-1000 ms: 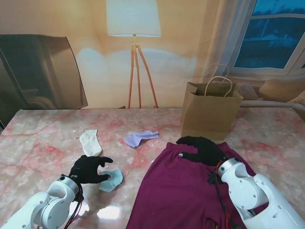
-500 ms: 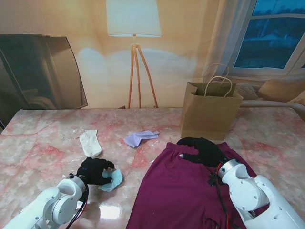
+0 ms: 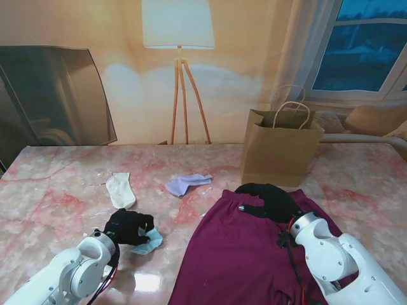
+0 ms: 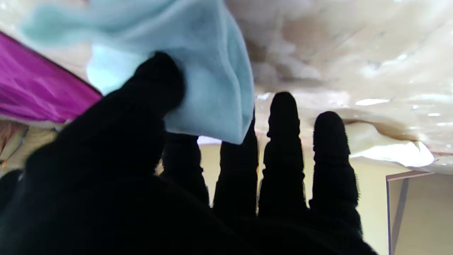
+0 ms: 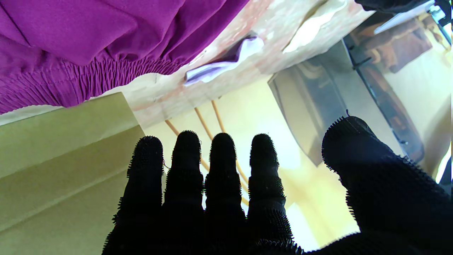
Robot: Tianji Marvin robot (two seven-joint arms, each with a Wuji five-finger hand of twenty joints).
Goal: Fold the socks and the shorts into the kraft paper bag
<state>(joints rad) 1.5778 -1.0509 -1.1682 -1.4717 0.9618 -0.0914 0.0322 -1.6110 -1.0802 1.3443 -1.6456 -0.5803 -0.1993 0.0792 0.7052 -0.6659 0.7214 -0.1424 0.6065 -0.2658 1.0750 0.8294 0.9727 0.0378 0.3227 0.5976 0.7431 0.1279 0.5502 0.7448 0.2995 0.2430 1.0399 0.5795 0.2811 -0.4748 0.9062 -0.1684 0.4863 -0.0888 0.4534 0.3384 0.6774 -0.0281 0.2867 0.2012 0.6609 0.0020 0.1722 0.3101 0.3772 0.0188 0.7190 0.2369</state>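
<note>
My left hand (image 3: 129,227) pinches a light blue sock (image 3: 151,241) at the table's near left; in the left wrist view the thumb (image 4: 155,81) presses the light blue sock (image 4: 208,88) against the index finger. The magenta shorts (image 3: 241,254) lie spread out at the near right. My right hand (image 3: 270,199) hovers open over their waistband (image 5: 70,81), fingers straight and holding nothing. A white sock (image 3: 120,190) and a lavender sock (image 3: 186,184) lie farther from me. The kraft paper bag (image 3: 280,149) stands upright beyond the shorts.
A floor lamp (image 3: 180,63) and a dark panel (image 3: 51,95) stand behind the table's far edge. The marble table top (image 3: 57,203) shows around the socks.
My left hand moved down onto the light blue sock and closed its thumb and fingers on it, bunching the sock. The right hand stayed put.
</note>
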